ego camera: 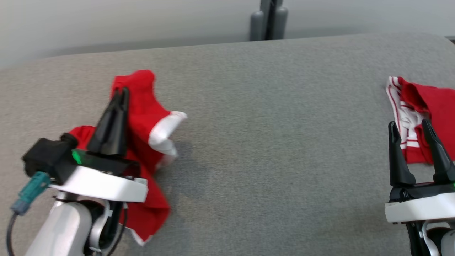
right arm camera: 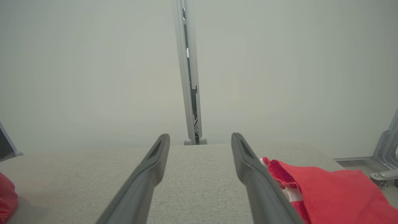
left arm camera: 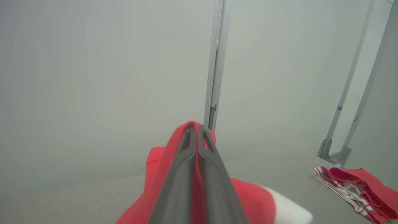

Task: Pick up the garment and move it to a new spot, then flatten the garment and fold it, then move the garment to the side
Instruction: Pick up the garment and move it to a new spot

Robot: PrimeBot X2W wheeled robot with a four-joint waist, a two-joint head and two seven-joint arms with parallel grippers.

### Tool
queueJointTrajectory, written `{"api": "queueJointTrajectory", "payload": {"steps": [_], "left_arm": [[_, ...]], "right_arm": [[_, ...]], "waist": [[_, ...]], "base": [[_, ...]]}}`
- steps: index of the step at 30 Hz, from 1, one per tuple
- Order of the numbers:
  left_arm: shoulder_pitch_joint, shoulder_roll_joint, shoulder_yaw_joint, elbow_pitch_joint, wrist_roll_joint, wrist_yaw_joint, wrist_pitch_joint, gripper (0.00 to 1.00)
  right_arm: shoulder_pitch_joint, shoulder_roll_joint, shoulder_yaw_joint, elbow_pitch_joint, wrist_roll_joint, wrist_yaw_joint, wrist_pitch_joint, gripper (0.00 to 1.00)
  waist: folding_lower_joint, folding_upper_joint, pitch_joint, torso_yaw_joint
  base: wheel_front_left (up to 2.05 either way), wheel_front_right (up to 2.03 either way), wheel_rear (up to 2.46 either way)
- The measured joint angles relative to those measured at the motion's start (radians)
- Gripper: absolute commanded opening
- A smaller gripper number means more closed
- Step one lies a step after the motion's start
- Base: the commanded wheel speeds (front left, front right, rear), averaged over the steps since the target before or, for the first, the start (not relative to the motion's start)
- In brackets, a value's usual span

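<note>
Where the garment is: the red garment (ego camera: 142,103) is at the robot's left side of the grey tabletop (ego camera: 270,106). It is bunched around the left end effector (ego camera: 122,93) and drapes down past the wrist toward the near edge.
Garment trim: a white band (ego camera: 165,131) folds out on the side facing the middle of the tabletop, and a thin white edge shows at the lowest corner.
Contact with the tabletop: a soft shadow lies beside the cloth. Whether the lower folds rest on the surface or hang just above it cannot be told.
Left end effector: its two dark fingers are pressed together, with red cloth pinched between them. In the left wrist view, red fabric wraps both sides of the closed fingers up to their tips.
Right end effector (ego camera: 408,124): its fingers are spread wide and hold nothing, near the robot's right side of the near edge. In the right wrist view, bare grey tabletop shows between them.
Second garment (ego camera: 433,103): a red piece with white striped trim lies folded at the far right of the tabletop, well apart from the held garment. It is just beyond the right end effector's fingers, and they do not touch it.
Background: a grey upright post (ego camera: 268,19) stands behind the far edge of the tabletop, against a pale wall (ego camera: 106,21).
Sharpness: the left arm and its cloth are slightly blurred in the head view.
</note>
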Motion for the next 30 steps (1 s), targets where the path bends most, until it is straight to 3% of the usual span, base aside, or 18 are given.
{"api": "queueJointTrajectory", "payload": {"steps": [6,12,20,26,27,28,29,30], "left_arm": [[-0.086,-0.041,-0.111,-0.021,0.022,-0.040,0.071,0.00],[-0.232,-0.100,-0.182,0.089,0.035,-0.091,0.100,0.00],[-0.383,-0.144,-0.202,0.407,0.036,-0.144,0.087,0.00],[-0.446,-0.166,-0.209,0.626,0.029,-0.195,0.023,0.00],[-0.453,-0.170,-0.212,0.647,0.028,-0.204,0.008,0.22],[-0.458,-0.177,-0.216,0.665,0.023,-0.213,0.002,0.81],[-0.461,-0.184,-0.224,0.678,0.020,-0.222,-0.007,1.00],[-0.463,-0.189,-0.232,0.682,0.022,-0.228,-0.026,1.00]], "right_arm": [[-0.043,0.002,0.037,0.026,0.031,0.000,-0.034,1.00],[-0.084,0.002,0.098,0.072,0.069,0.000,-0.078,1.00],[-0.110,0.002,0.157,0.141,0.131,0.000,-0.135,1.00],[-0.122,0.003,0.167,0.176,0.143,0.000,-0.160,1.00],[-0.124,0.003,0.163,0.182,0.143,0.000,-0.165,1.00],[-0.124,0.002,0.159,0.185,0.142,0.000,-0.165,1.00],[-0.125,0.003,0.156,0.189,0.141,0.000,-0.166,1.00],[-0.126,0.003,0.153,0.191,0.140,0.000,-0.167,1.00]], "waist": [[0.0000,0.0000,0.040,-0.098],[0.0000,0.0000,0.083,-0.224],[0.0000,0.0000,0.152,-0.395],[0.0000,0.0000,0.214,-0.461],[0.0000,0.0000,0.221,-0.465],[0.0000,0.0000,0.224,-0.464],[0.0000,0.0000,0.225,-0.460],[0.0000,0.0000,0.224,-0.453]], "base": [[0.00,0.00,0.00],[0.00,0.00,0.00],[0.00,0.00,0.00],[0.00,0.00,0.00],[0.00,0.00,0.00],[0.00,0.00,0.00],[0.00,0.00,0.00],[0.00,0.00,0.00]]}}
